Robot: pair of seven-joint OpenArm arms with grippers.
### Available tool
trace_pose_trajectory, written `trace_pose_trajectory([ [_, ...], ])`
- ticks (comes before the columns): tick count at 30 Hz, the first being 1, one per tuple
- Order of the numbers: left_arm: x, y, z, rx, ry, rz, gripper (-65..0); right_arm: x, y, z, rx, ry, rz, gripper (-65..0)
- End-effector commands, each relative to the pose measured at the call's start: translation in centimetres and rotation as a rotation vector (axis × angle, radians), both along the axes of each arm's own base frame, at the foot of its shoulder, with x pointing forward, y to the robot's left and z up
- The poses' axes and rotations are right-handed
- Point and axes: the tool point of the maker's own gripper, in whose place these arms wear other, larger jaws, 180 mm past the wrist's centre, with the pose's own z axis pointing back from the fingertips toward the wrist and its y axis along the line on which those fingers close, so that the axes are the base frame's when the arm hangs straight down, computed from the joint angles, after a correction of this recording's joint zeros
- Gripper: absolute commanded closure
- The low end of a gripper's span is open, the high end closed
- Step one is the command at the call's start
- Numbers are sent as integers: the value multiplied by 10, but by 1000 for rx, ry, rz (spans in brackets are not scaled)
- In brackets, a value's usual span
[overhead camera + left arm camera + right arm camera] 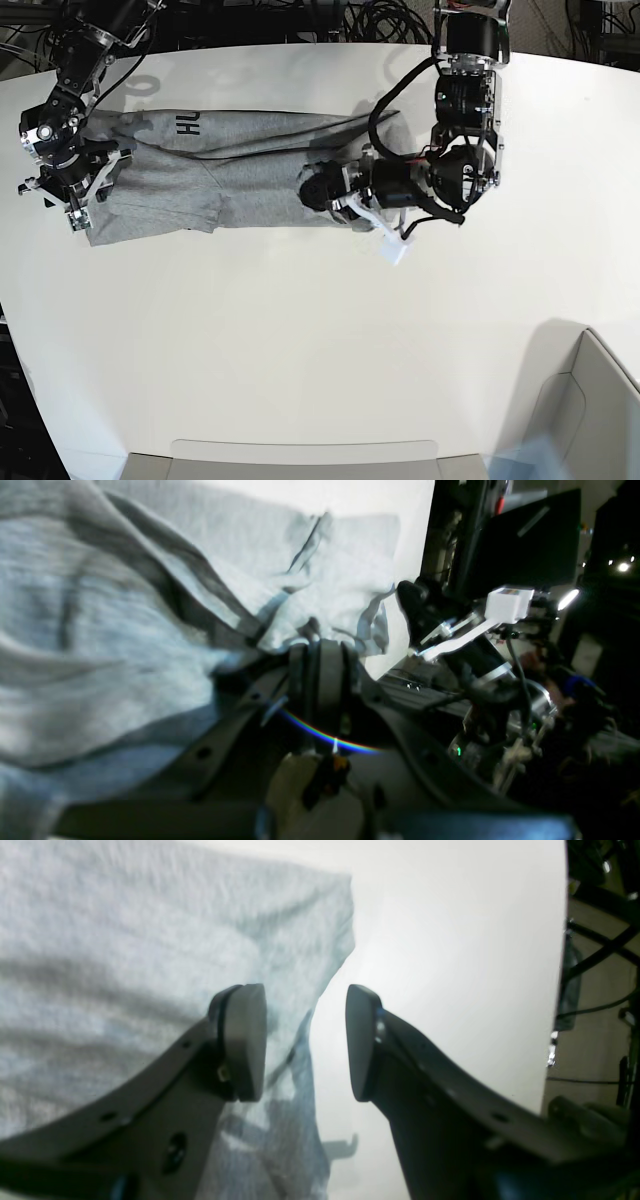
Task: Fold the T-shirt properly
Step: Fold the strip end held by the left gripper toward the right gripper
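The heather-grey T-shirt (230, 175) lies in a long band across the table's far left, with black letters (187, 124) showing on its upper fold. My left gripper (318, 190) is at the band's right end. In the left wrist view its pads are pressed together with bunched cloth (150, 630) pinched at the left gripper (320, 662). My right gripper (78, 208) hovers at the band's left end. In the right wrist view the right gripper (305, 1040) stands open, and the T-shirt (150, 940) edge runs below the gap between its pads.
The white table (300, 340) spreads toward the front. A grey bin (590, 400) sits at the front right corner and a flat grey tray (300, 455) at the front edge. Cables (380, 20) crowd the far edge.
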Motion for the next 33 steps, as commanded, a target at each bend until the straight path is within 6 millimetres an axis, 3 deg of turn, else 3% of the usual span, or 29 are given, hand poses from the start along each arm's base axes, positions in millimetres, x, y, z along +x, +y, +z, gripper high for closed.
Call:
trace_pose_trajectory([
  [1,0,-12,12,-25,-20,-34,0,10,-1,14,-11,-48,20,-260],
  [6,-2,-37,-2,112,-49,-72,0,10,-1,14,-11,-48,20,-260],
  [12,-12,-55,-51,264,-1,-115,0,10,-1,14,-11,-48,20,-260],
  [16,-14,-57,-72,298,26,-116,0,10,-1,14,-11,-48,20,-260],
  [19,-6,-58,-65,300,14,-134,-3,10,-1,14,-11,-48,20,-260],
  [21,-8,-61,-58,289,11,-153,-70,9,-1,11,-5,-40,19,-260],
  [27,3,-65,-17,259,-85,-189,-130,6,-3,0,10,-9,14,-260],
  [30,10,-67,-10,263,-114,-195,-148,6,-3,0,10,-9,14,-260],
  [33,4,-73,-11,280,-125,-233,-155,6,-3,1,8,-10,14,-260],
])
